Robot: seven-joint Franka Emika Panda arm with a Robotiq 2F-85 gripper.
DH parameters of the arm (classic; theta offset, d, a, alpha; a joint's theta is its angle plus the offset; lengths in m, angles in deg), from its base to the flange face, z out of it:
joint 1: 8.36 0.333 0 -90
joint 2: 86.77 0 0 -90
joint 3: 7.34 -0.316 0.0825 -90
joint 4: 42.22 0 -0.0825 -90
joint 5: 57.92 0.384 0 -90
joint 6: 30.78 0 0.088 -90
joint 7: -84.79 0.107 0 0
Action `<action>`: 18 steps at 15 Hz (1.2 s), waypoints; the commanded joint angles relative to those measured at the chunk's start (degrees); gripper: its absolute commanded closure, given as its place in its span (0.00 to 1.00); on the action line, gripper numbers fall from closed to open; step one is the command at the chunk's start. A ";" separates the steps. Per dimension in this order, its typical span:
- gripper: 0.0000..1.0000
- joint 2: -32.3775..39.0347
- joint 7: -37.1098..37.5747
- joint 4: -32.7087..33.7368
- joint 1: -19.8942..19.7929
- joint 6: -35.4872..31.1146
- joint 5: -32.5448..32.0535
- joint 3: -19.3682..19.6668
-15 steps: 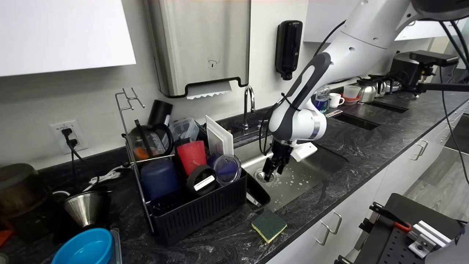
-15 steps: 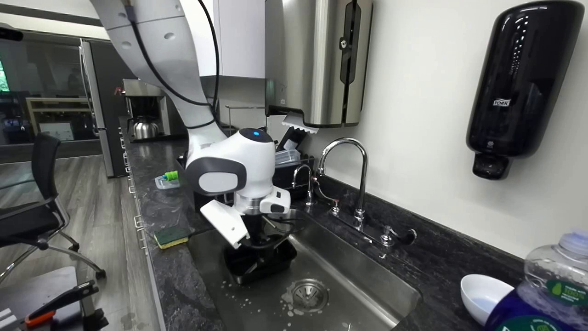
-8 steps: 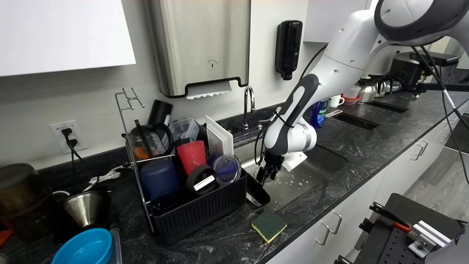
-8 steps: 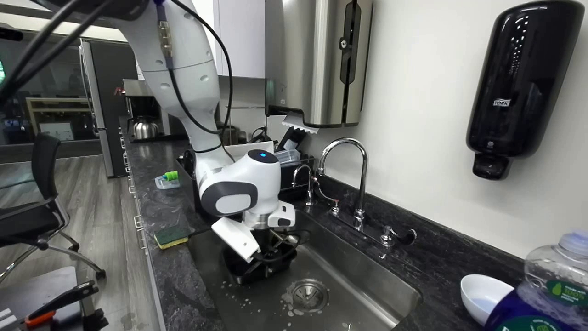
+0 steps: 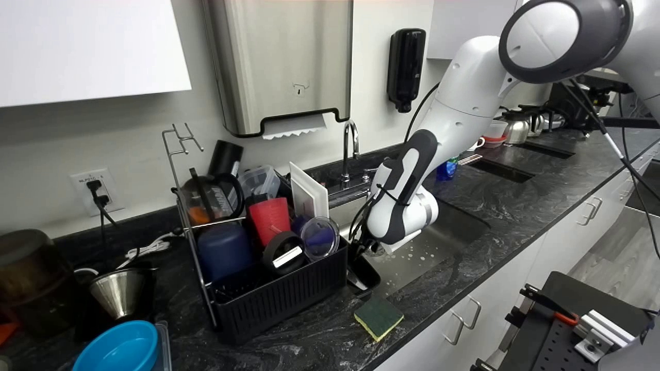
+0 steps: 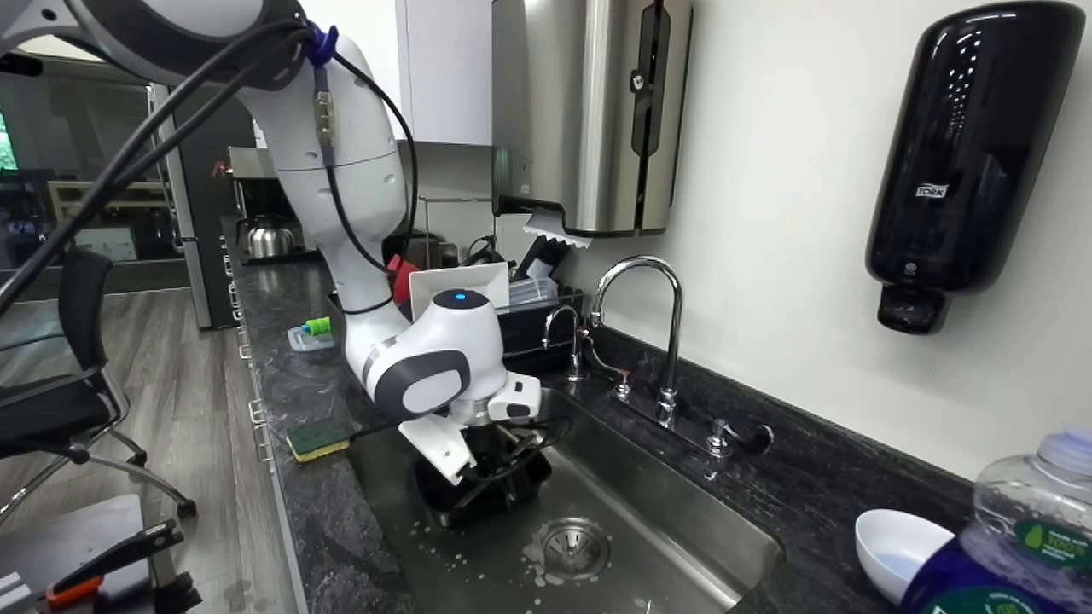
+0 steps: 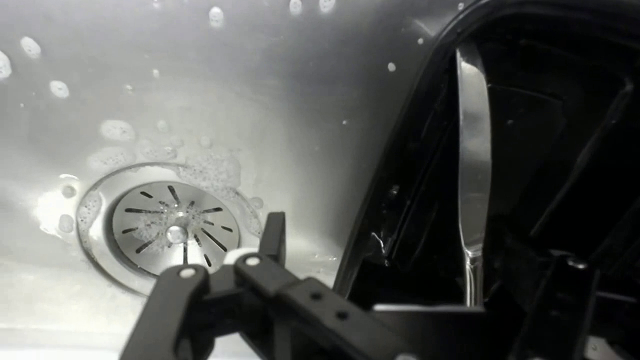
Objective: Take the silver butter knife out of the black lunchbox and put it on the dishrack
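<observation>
In the wrist view, the silver butter knife (image 7: 475, 150) lies lengthwise in the black lunchbox (image 7: 380, 172), blade towards the top, the lower part of its handle hidden by my gripper's body. The lunchbox (image 6: 465, 510) rests in the sink, against the end nearest the dishrack. My gripper (image 7: 422, 245) is open over it, its left finger (image 7: 273, 235) outside the lunchbox wall and the right finger dark against the lunchbox interior. Nothing is held. The arm mostly covers the gripper in one exterior view. The black dishrack (image 5: 283, 293) stands beside the sink.
The dishrack holds a red cup (image 5: 269, 220), a blue container (image 5: 225, 248), white boards (image 5: 308, 193) and other dishes. A green sponge (image 5: 379, 317) lies by the sink's front edge. Faucets (image 6: 674, 341) rise behind the basin. A white bowl (image 6: 900, 546) sits at its far corner.
The arm has moved towards the dishrack end of the sink and lowered, bringing the gripper from near the drain to over the lunchbox. Its wrist has tilted. The knife and lunchbox show no movement.
</observation>
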 commanded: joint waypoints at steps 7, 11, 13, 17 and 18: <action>0.00 2.42 9.89 1.12 10.51 -2.90 -1.20 9.96; 0.00 3.27 10.15 1.53 10.64 -2.60 -1.32 10.38; 0.00 3.49 10.07 1.66 10.48 -2.50 -1.37 10.24; 0.00 4.18 9.97 2.15 10.26 -2.48 -1.40 10.05; 0.00 4.38 9.91 2.27 10.02 -2.36 -1.40 9.82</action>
